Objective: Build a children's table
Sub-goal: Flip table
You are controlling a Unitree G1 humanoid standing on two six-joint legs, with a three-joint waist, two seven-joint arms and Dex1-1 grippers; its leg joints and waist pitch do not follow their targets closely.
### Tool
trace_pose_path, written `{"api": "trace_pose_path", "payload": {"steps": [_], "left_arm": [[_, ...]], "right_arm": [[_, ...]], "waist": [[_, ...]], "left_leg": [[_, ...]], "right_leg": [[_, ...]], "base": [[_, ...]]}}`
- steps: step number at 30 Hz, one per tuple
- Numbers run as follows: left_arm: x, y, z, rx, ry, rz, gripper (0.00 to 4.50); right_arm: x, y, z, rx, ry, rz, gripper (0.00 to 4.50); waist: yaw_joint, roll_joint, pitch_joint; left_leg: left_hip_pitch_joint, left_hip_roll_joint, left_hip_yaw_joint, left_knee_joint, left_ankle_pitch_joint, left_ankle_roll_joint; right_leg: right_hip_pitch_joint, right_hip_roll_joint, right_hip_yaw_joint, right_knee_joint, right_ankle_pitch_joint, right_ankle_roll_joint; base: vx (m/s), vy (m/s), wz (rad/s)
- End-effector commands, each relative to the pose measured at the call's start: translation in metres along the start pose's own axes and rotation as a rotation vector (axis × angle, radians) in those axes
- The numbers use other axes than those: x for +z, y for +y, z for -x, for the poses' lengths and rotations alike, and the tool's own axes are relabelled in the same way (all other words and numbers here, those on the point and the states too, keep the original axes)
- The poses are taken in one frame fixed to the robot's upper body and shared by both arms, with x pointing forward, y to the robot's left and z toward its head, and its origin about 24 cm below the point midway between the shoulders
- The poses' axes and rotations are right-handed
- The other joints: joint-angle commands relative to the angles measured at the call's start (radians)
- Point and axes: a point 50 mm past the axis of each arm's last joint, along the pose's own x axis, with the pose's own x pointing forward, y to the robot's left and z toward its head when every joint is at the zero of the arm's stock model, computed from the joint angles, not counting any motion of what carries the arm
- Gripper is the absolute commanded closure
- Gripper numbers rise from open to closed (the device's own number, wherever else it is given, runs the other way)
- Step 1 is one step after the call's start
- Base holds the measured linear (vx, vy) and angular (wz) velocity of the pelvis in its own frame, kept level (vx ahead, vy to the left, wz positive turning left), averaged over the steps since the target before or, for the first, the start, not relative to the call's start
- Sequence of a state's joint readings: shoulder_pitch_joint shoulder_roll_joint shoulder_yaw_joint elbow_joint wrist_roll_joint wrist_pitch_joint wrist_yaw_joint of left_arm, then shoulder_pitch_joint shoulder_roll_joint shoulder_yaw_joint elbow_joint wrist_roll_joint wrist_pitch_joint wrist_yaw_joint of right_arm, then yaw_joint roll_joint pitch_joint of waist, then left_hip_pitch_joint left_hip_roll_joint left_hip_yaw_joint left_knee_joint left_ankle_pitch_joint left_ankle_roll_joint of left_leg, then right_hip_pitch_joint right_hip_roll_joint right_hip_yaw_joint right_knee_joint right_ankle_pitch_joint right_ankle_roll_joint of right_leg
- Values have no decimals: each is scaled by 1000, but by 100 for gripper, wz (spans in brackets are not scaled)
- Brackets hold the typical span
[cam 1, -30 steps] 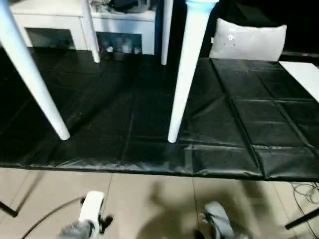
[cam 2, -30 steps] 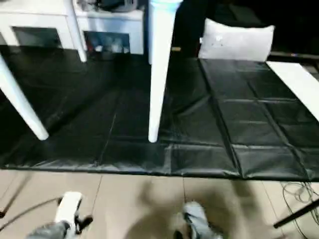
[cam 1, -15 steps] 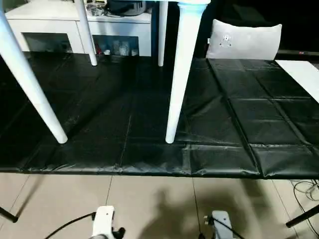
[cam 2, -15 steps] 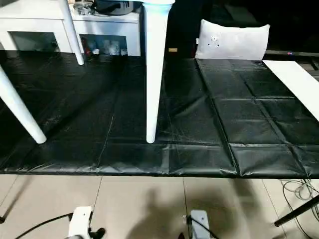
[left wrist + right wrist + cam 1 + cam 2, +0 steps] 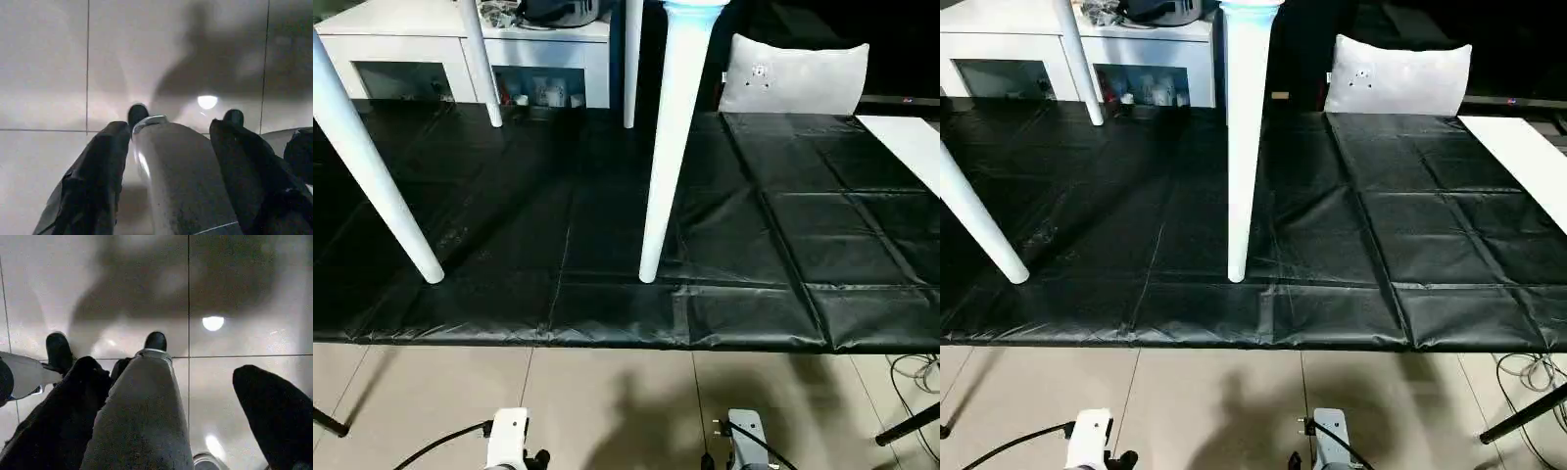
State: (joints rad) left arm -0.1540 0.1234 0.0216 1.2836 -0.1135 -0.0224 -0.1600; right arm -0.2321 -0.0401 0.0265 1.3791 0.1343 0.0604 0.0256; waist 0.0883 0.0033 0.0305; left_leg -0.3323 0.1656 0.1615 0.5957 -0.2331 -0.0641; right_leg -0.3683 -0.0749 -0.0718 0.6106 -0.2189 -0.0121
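The children's table stands upright on a black mat (image 5: 754,245), and its white tapered legs reach up past the picture's top. The near left leg (image 5: 372,166) slants, the near right leg (image 5: 671,147) stands in the middle, and two far legs (image 5: 481,69) (image 5: 632,69) rise by the cabinet. Both arms hang low, well short of the table, their ends (image 5: 509,441) (image 5: 744,446) at the bottom edge. My left gripper (image 5: 168,132) and right gripper (image 5: 168,367) point down at the tiled floor, fingers apart and holding nothing, with a grey robot leg behind each.
A white cabinet (image 5: 411,49) with glass doors stands behind the mat, and a grey pillow (image 5: 793,78) lies at the back right. A white board (image 5: 911,142) lies on the mat's right edge. Cables (image 5: 911,372) and black stand feet (image 5: 906,426) (image 5: 328,421) rest on the tiles.
The whole picture has shifted a little, so the camera moved. The arm ends at the bottom edge have sunk lower in the picture. The table stands as before.
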Motion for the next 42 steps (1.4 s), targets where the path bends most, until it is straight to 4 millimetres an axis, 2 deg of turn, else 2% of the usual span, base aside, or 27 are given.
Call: {"api": "trace_pose_path", "payload": {"steps": [1,12,22,33,42], "left_arm": [[-10,0,1,3,38,0,153],[-10,0,1,3,38,0,153],[-10,0,1,3,38,0,153],[-10,0,1,3,38,0,153],[-10,0,1,3,38,0,153]], "right_arm": [[1,-1,0,-8,0,-7,0],[1,-1,0,-8,0,-7,0],[1,-1,0,-8,0,-7,0],[1,-1,0,-8,0,-7,0],[1,-1,0,-8,0,-7,0]], "waist": [[1,5,-21],[2,2,-24],[1,3,-21],[2,2,-22],[2,2,-20]], "left_leg": [[-9,82,-31,-100,-312,7],[-12,82,-25,-100,-263,25],[-11,83,-25,-103,-287,20],[-13,83,-21,-102,-252,33],[-13,84,-22,-104,-268,29]], "right_leg": [[20,-108,68,-97,-309,-193],[21,-107,70,-93,-252,-203],[17,-108,72,-98,-289,-196],[18,-107,73,-94,-236,-208],[16,-108,74,-97,-261,-205]], "base": [[0,0,0],[0,0,0],[0,0,0],[0,0,0],[0,0,0]]}}
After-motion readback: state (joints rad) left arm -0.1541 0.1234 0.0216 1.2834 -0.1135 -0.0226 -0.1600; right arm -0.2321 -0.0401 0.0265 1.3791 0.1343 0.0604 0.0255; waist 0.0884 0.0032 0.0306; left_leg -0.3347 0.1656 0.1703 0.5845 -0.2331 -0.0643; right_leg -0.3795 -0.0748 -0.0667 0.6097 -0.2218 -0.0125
